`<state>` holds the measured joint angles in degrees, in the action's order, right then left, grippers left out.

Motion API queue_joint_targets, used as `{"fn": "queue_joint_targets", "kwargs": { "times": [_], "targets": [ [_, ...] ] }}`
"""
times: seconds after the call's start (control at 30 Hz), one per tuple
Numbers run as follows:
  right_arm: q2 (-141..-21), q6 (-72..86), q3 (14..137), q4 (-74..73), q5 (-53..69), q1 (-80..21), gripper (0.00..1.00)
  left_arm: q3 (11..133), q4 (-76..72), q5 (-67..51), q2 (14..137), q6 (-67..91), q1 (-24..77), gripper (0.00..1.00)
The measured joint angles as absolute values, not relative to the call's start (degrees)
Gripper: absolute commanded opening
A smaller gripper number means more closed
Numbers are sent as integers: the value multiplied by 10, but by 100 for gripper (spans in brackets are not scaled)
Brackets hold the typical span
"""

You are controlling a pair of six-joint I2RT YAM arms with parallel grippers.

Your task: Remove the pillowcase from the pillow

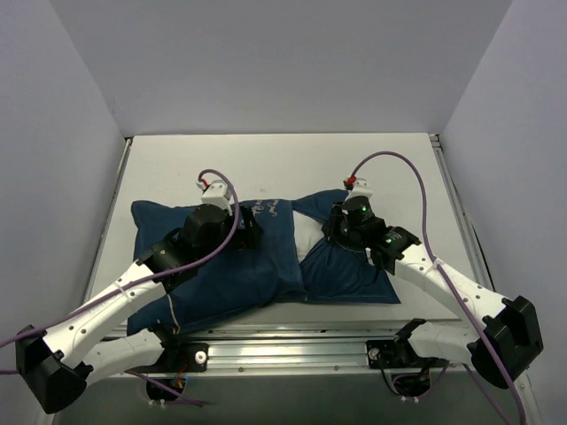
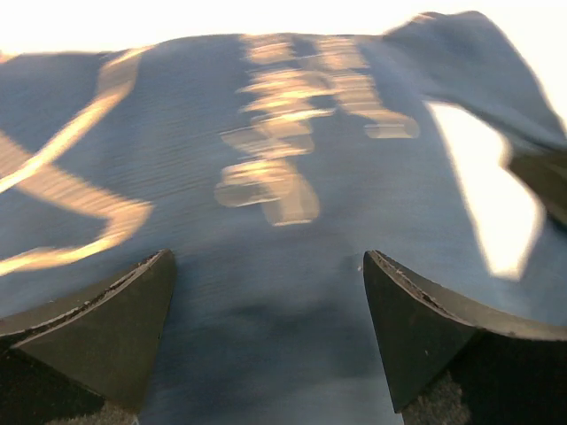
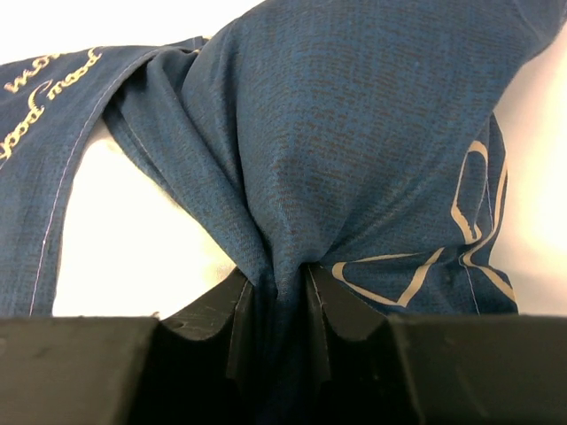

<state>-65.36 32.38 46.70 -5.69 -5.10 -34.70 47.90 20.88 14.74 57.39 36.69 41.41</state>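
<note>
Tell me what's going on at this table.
Two robot arms are working on a navy pillowcase that covers a white pillow. The right gripper is shut on a bunched fold of the fabric, beside the gap where the pillow shows. The left gripper is open over the cover's left part. The pillowcase is not yet off.

Pillow (image 3: 133, 239) mostly hidden inside pillowcase (image 3: 354, 133); left wrist view blurred (print (image 2: 275, 168) unreadable).

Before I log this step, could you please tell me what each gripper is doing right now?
Left gripper: open, over the pillowcase.
Right gripper: closed on a bunch of pillowcase.
</note>
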Motion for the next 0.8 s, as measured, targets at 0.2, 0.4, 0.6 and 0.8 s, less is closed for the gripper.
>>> {"fn": "queue_joint_targets", "kwargs": {
  "times": [0.2, 0.4, 0.6, 0.8],
  "targets": [
    [-683, 319, 479, -27, -47, -387, 12, 673, 260, 168, 660, 257, 546, 95],
    [-689, 310, 482, -19, -52, -388, 12, 750, 259, 180, 780, 190, 585, 92],
    [-691, 299, 484, -19, -57, -391, 13, 750, 265, 172, 887, 172, 578, 92],
    [-693, 295, 484, -16, -58, -391, 13, 750, 247, 145, 899, 158, 564, 88]
  ]
}}
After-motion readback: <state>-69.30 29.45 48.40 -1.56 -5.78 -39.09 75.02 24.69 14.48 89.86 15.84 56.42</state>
